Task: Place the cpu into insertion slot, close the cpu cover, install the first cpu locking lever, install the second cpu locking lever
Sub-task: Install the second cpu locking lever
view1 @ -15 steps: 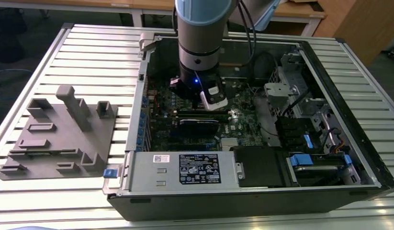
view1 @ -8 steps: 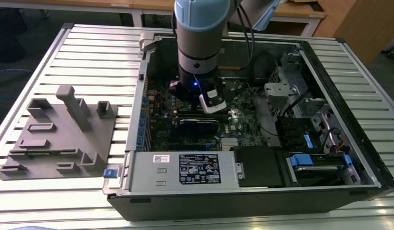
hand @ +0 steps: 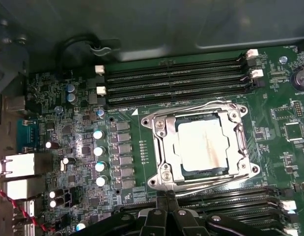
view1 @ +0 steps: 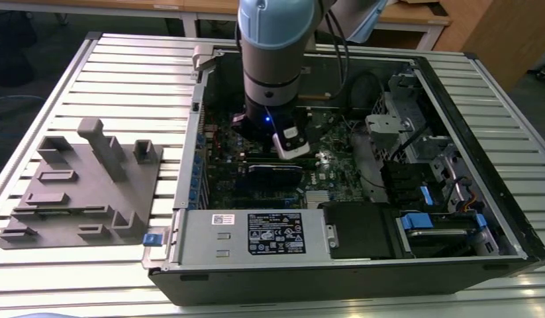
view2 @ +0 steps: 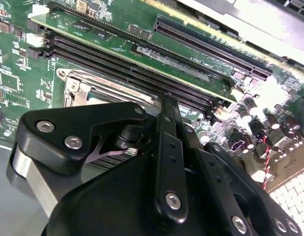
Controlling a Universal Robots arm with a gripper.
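Hovering just short of the socket, gripper (hand: 164, 204) pinched shut and empty; cpu (hand: 202, 146) seated in the insertion slot (hand: 164, 184) under the lowered cpu cover (hand: 160, 142), toward one o'clock from the fingertips.

1. My arm (view1: 272, 59) hangs straight down, its wrist vertical in the exterior view.
2. My gripper (view2: 167, 98) points downward, its black fingers (view2: 166, 128) pressed together at the tips in the second wrist view.
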